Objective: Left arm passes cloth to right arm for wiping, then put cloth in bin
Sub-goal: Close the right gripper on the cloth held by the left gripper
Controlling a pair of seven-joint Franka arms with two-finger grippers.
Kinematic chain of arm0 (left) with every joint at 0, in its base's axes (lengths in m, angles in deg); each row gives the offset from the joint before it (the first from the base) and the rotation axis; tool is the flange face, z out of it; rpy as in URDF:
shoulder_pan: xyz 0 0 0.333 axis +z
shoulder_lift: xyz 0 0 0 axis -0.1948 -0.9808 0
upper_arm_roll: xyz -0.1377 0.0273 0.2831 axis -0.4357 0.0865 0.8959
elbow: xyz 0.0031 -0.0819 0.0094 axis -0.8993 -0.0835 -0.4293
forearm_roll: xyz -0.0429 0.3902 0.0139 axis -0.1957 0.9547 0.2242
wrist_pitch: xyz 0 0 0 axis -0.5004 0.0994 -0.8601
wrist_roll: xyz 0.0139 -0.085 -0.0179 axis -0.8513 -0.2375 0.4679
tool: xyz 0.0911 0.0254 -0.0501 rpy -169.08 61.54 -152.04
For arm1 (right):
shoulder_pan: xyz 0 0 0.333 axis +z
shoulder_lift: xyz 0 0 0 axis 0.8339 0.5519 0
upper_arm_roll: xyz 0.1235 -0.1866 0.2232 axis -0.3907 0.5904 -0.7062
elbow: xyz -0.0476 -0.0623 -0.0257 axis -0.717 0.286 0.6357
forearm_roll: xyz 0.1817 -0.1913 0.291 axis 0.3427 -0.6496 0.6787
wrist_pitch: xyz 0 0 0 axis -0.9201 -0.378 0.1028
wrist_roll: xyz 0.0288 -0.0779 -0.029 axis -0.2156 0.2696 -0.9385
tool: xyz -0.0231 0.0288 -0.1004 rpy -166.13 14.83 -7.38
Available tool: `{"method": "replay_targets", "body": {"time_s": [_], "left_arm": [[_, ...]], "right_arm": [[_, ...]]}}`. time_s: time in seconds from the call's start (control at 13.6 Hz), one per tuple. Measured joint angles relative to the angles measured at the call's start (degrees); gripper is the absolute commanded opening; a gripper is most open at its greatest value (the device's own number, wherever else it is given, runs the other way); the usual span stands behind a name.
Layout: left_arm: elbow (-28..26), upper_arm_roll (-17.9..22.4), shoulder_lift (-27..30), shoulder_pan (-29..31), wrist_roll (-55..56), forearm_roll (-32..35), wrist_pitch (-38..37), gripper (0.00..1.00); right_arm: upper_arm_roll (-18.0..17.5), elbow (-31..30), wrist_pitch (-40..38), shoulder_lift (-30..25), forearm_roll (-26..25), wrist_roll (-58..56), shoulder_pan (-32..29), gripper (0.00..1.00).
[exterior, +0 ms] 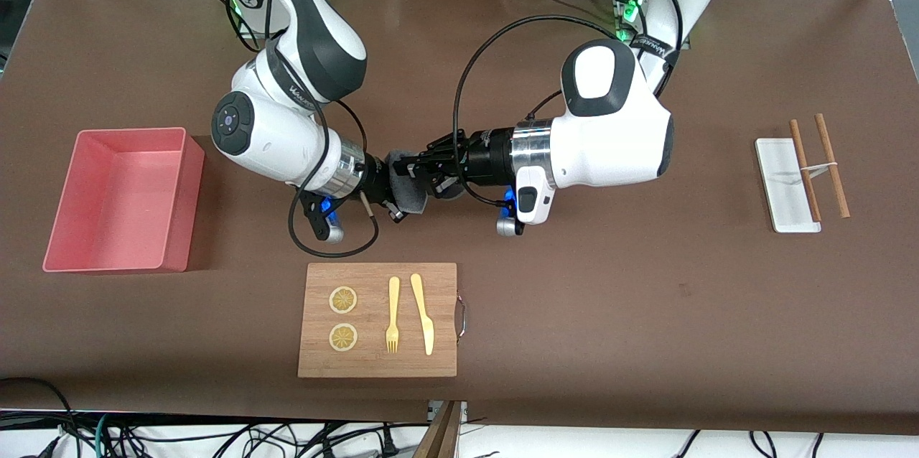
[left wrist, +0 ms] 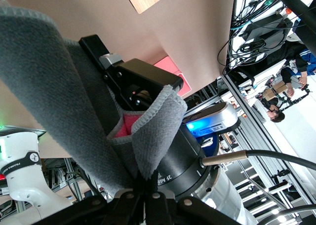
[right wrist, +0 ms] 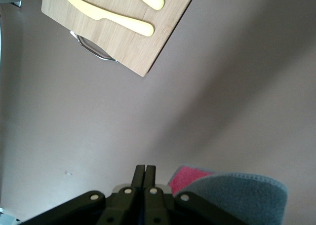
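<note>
The dark grey cloth [exterior: 411, 194] hangs in the air over the middle of the table, between the two grippers. My left gripper [exterior: 423, 174] is shut on its edge, and the left wrist view shows the cloth [left wrist: 44, 87] rising in folds from my left gripper [left wrist: 147, 178], with a red patch inside. My right gripper [exterior: 398, 192] meets the cloth well below my left one. In the right wrist view my right gripper [right wrist: 145, 168] is shut, nothing shows between its fingers, and the cloth [right wrist: 237, 193] lies against its side. The pink bin [exterior: 188, 207] stands at the right arm's end of the table.
A wooden board [exterior: 377, 357] lies nearer the front camera than the grippers, carrying two lemon slices [exterior: 343, 300], a yellow fork [exterior: 393, 314] and a yellow knife [exterior: 423, 314]. A white tray [exterior: 779, 178] with two brown chopsticks [exterior: 831, 164] lies at the left arm's end.
</note>
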Motion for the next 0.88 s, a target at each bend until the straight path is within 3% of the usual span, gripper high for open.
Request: {"method": "replay_targets", "body": {"time_s": [0.73,0.81,0.88], "left_arm": [[0.0,0.0,-0.07,0.0,0.02,0.0,0.0,0.03],[0.0,0.0,-0.07,0.0,0.02,0.0,0.0,0.13],[0.0,0.0,-0.07,0.0,0.02,0.0,0.0,0.43]], "right_arm": [[0.05,0.0,0.03,-0.06,0.0,0.0,-0.08,0.0],[0.05,0.0,0.04,-0.06,0.0,0.0,-0.08,0.0],[0.05,0.0,0.04,-0.06,0.0,0.0,-0.08,0.0]]}}
